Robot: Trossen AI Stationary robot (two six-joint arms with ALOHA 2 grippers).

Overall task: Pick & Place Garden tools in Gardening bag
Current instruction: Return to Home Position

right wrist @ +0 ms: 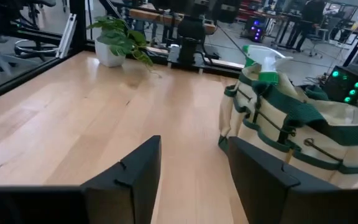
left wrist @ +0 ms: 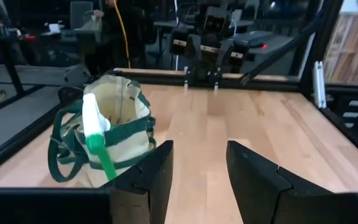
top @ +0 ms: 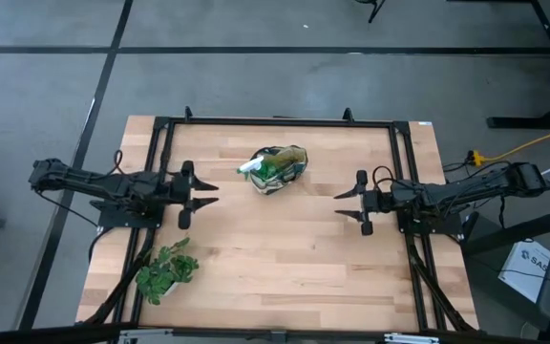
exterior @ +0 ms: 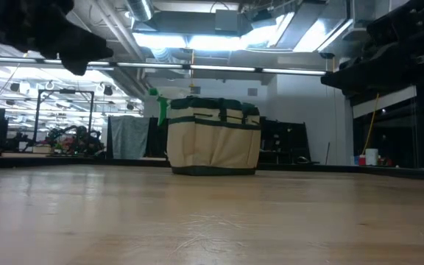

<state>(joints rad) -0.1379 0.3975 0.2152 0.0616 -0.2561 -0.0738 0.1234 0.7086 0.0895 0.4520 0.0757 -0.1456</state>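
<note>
The gardening bag (top: 277,168), cream with dark green straps, stands upright on its base on the far middle of the table; it also shows in the low view (exterior: 213,138). A green spray bottle with a white head (left wrist: 96,132) sticks up out of the bag; it also shows in the right wrist view (right wrist: 261,62). The trowel, rake and shears are not in sight. My left gripper (top: 210,192) is open and empty at the table's left, above the wood. My right gripper (top: 344,204) is open and empty at the table's right. Both point at the table's middle.
A leafy green plant in a white pot (top: 165,273) stands at the near left corner of the table; it also shows in the right wrist view (right wrist: 118,38). A black frame (top: 275,121) runs around the table top. Bare wood lies between the two grippers.
</note>
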